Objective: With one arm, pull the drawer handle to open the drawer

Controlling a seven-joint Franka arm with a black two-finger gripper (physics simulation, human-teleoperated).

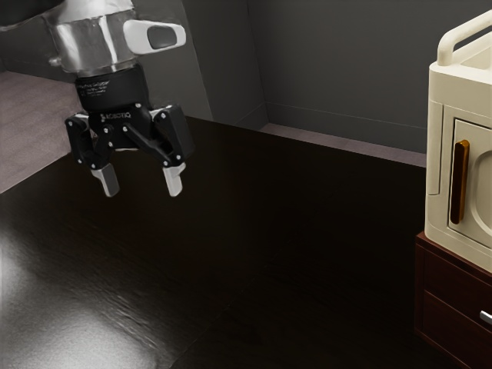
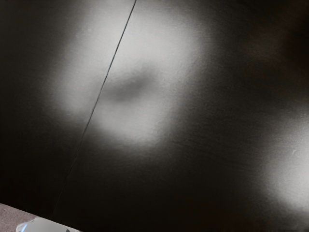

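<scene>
A dark, glossy counter [image 1: 254, 254] stretches below the arm [image 1: 84, 38]. At the exterior view's right, a cream cabinet [image 1: 436, 161] sits atop a reddish-brown drawer unit [image 1: 440, 280]. The fingers [image 1: 174, 181] are spread wide, well apart from the silver drawer handle [image 1: 486, 316] on the unit's front.
</scene>
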